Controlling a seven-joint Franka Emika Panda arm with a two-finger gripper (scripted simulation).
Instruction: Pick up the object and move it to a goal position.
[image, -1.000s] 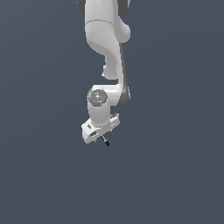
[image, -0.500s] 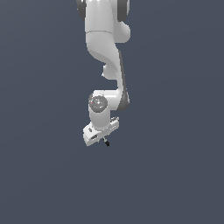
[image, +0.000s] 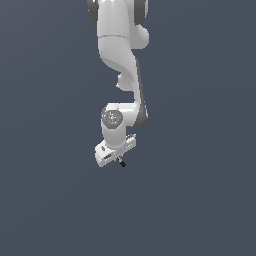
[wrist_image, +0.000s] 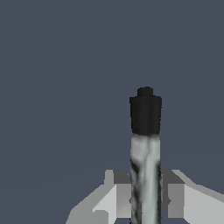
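Grey, unbroken ground fills both views, so no bench edge or corner shows and nothing can be placed by them; in the exterior view the arm (image: 122, 75) hangs down from the top middle of the picture with its wrist turned downward. The gripper (image: 120, 161) is pressed together on the object (wrist_image: 145, 144): in the wrist view one grey finger pad (wrist_image: 120, 192) sits against each side of the pale, marbled shaft, low on the rod, while the thicker black end juts out beyond the fingertips. That grip looks chosen so the slim shaft is held squarely between the flat pads and the bulkier cap stays clear, which should keep the rod from twisting as it is carried. In the exterior view the object (image: 122, 163) is only a small dark speck under the white hand, and whether it touches the ground or hangs just above it cannot be told. No goal marker is visible, so how far the carry has to go cannot be judged. No brand, label or writing can be read on the arm, the hand or the rod.
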